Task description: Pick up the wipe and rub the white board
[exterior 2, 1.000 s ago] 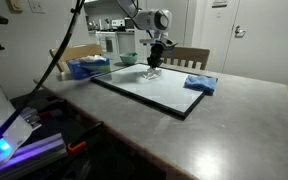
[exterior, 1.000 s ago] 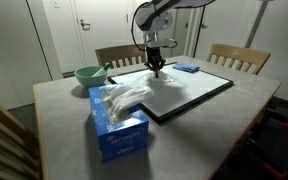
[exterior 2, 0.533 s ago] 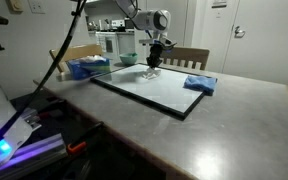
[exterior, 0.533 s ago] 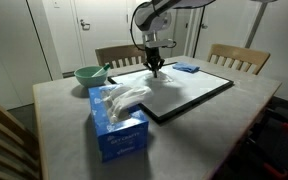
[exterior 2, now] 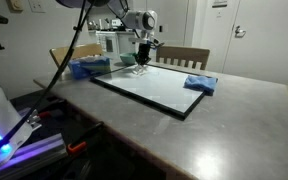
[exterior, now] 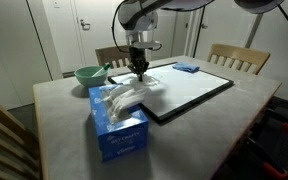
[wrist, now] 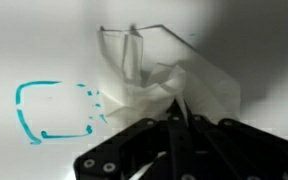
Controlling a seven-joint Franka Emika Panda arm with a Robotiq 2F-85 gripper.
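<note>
In the wrist view the crumpled white wipe [wrist: 154,80] is pinched between the tips of my gripper [wrist: 176,110], which is shut on it. The wipe is pressed against the white board [wrist: 44,45], right of a blue pen mark [wrist: 44,112]. In both exterior views the gripper [exterior: 139,68] [exterior 2: 142,62] points down over the end of the black-framed white board [exterior: 189,92] [exterior 2: 156,90] nearest the tissue box. Under the fingers the wipe can be made out in those views.
A blue tissue box [exterior: 119,128] [exterior 2: 88,68] with white tissue sticking out stands beside the board. A green bowl [exterior: 88,74] sits behind it. A folded blue cloth [exterior: 186,68] [exterior 2: 199,84] lies at the board's other end. Wooden chairs [exterior: 234,57] stand round the table.
The gripper has slid across the board toward the tissue box end, carrying the wipe with it. It has stayed shut.
</note>
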